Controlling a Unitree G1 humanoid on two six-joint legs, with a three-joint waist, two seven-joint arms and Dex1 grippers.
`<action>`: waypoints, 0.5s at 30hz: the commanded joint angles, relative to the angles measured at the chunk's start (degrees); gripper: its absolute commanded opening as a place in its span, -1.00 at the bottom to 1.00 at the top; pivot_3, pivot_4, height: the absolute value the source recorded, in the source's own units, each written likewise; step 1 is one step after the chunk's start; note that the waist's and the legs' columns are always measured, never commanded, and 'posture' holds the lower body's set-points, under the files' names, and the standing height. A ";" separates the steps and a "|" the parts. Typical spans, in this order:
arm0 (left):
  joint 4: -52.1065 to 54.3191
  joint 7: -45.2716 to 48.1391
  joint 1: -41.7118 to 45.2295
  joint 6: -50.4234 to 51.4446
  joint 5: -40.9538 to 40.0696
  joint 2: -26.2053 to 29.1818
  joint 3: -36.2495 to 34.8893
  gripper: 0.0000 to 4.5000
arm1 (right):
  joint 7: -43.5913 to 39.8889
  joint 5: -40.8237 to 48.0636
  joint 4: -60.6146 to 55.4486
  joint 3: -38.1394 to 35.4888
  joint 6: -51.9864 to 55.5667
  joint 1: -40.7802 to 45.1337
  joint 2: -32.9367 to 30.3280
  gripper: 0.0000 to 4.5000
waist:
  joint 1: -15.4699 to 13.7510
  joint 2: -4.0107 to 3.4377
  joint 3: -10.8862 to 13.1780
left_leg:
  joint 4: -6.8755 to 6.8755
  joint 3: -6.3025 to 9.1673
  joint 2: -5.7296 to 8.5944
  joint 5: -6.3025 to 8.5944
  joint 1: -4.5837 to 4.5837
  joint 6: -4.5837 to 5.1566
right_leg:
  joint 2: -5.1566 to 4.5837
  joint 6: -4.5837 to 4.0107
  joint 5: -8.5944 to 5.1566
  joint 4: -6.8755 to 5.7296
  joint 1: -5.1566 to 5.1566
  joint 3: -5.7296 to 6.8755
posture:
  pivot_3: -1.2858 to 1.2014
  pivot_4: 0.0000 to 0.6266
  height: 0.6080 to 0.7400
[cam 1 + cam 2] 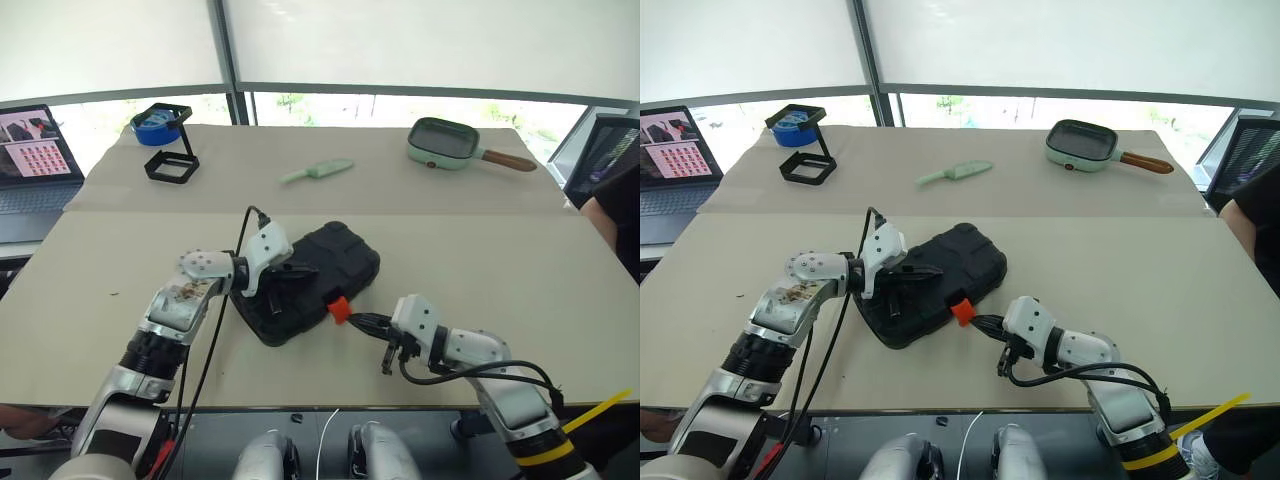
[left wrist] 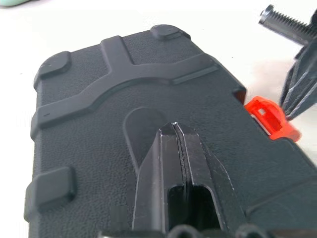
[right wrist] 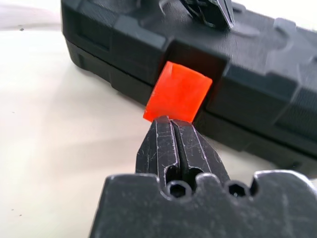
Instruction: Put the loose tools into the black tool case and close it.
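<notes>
The black tool case (image 1: pixel 335 255) lies closed on the beige table, slightly askew, its lid down. The loose tools are out of view. My left gripper (image 1: pixel 298 272) is shut, and its tips (image 2: pixel 174 127) rest on the ribbed lid (image 2: pixel 99 99) near the case's front half. The small orange latch (image 1: pixel 340 309) sticks out from the case's front edge. My right gripper (image 3: pixel 172 122) is shut with nothing in it, and its tips touch the lower edge of the latch (image 3: pixel 179 93). In the head views the right gripper (image 1: pixel 358 321) sits just right of the latch.
A pale mint-green knife (image 1: pixel 318 170) lies behind the case. A green pan (image 1: pixel 445 143) with a wooden handle stands at the back right. A black square frame (image 1: pixel 172 165) and blue tape (image 1: pixel 155 127) are at the back left, beside a laptop (image 1: pixel 30 150). A person (image 1: pixel 615 215) is at the right edge.
</notes>
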State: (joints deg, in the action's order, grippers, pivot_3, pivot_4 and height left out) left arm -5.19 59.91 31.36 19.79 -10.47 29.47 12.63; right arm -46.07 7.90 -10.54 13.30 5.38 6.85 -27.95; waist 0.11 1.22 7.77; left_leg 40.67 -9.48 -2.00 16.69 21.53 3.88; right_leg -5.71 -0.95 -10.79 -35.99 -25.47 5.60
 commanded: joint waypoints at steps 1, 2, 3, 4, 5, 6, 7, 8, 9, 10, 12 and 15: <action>-2.83 0.38 -2.61 2.30 1.67 0.32 2.61 -0.99 | -0.28 -0.46 1.07 0.58 -0.71 2.12 0.86 -1.00 | 0.00 -0.01 0.00 | -0.01 0.00 -0.01 0.02 -0.09 -0.01 | 0.00 -0.02 -0.02 0.02 0.09 0.00 | 0.03 -0.52 1.00; -3.02 0.13 -2.45 2.30 1.64 0.14 2.42 -0.99 | -0.25 -0.71 1.80 0.82 -0.90 2.45 1.14 -1.00 | -0.01 -0.01 0.00 | -0.05 0.01 -0.02 0.05 -0.18 0.00 | -0.01 -0.02 -0.05 0.03 0.17 -0.01 | 0.03 -0.52 1.00; -3.16 -0.04 -2.34 2.28 1.63 0.02 2.29 -0.99 | -0.25 -0.87 2.31 0.98 -1.05 2.70 1.33 -1.00 | -0.03 -0.01 0.00 | -0.05 0.01 -0.03 0.08 -0.25 -0.02 | -0.01 -0.04 -0.08 0.04 0.23 -0.01 | 0.03 -0.52 1.00; -3.26 -0.21 -2.24 2.26 1.61 -0.11 2.19 -0.99 | -0.11 -0.91 2.98 1.14 -0.93 3.04 1.76 -1.00 | -0.02 -0.01 0.00 | -0.07 0.03 -0.04 0.11 -0.28 -0.02 | -0.04 -0.04 -0.12 0.04 0.26 -0.04 | 0.03 -0.52 1.00; -3.30 -0.37 -2.19 2.32 1.57 -0.25 2.12 -0.99 | -0.17 -0.95 3.63 1.31 -0.98 3.32 2.08 -1.00 | -0.03 -0.02 0.00 | -0.09 0.03 -0.05 0.12 -0.31 -0.03 | -0.05 -0.05 -0.13 0.04 0.28 -0.08 | 0.03 -0.52 1.00; -3.28 -0.49 -2.13 2.42 1.53 -0.37 2.08 -0.99 | -0.26 -1.20 4.45 1.57 -1.16 3.65 2.37 -1.00 | -0.04 -0.02 -0.01 | -0.12 0.03 -0.05 0.12 -0.33 -0.03 | -0.06 -0.05 -0.13 0.04 0.28 -0.11 | 0.03 -0.52 1.00; -3.27 -0.57 -2.10 2.50 1.51 -0.45 2.06 -0.99 | -0.34 -1.38 5.04 1.77 -1.35 3.89 2.53 -1.00 | -0.05 -0.02 -0.01 | -0.17 0.03 -0.05 0.11 -0.34 -0.04 | -0.10 -0.05 -0.13 0.04 0.28 -0.12 | 0.03 -0.52 1.00; -3.32 -0.60 -2.03 2.56 1.52 -0.52 2.07 -0.99 | -0.35 -1.52 5.83 1.94 -1.58 4.26 2.83 -1.00 | -0.06 -0.02 -0.01 | -0.19 0.03 -0.04 0.10 -0.35 -0.05 | -0.12 -0.06 -0.13 0.04 0.29 -0.13 | 0.03 -0.52 1.00; -3.26 -0.59 -2.03 2.65 1.52 -0.54 2.10 -0.99 | -0.21 -1.61 6.80 2.10 -1.73 4.72 3.39 -1.00 | -0.08 -0.03 -0.01 | -0.20 0.02 -0.04 0.10 -0.35 -0.06 | -0.14 -0.06 -0.13 0.03 0.29 -0.13 | 0.03 -0.52 1.00; -3.25 -0.59 -2.08 2.81 1.50 -0.52 2.08 -0.99 | -0.10 -1.80 7.82 2.41 -2.01 5.24 4.08 -1.00 | -0.09 -0.03 -0.01 | -0.20 0.02 -0.04 0.10 -0.35 -0.06 | -0.15 -0.05 -0.13 0.04 0.29 -0.12 | 0.03 -0.52 1.00; -3.30 -0.64 -2.13 2.95 1.59 -0.46 2.08 -0.99 | 0.17 -1.77 9.10 2.60 -2.39 6.03 5.63 -1.00 | -0.09 -0.03 -0.01 | -0.22 0.03 -0.03 0.09 -0.36 -0.07 | -0.17 -0.05 -0.14 0.05 0.30 -0.11 | 0.03 -0.52 1.00; -3.06 -0.60 -2.43 2.86 1.50 -0.40 1.95 -0.99 | 0.95 -2.40 9.51 2.72 -2.84 6.91 7.23 -1.00 | -0.02 -0.03 -0.02 | -0.29 0.02 -0.03 0.08 -0.37 -0.09 | -0.29 -0.05 -0.14 0.06 0.29 -0.12 | 0.03 -0.52 1.00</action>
State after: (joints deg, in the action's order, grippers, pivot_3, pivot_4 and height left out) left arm -5.30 59.47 31.49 20.19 -10.53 29.01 12.09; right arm -45.97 5.21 0.28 16.07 4.32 12.26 -21.66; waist 0.09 1.19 7.75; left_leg 40.34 -9.46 -2.03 16.76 21.14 3.76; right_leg -6.07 -1.01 -10.93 -35.92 -25.17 5.49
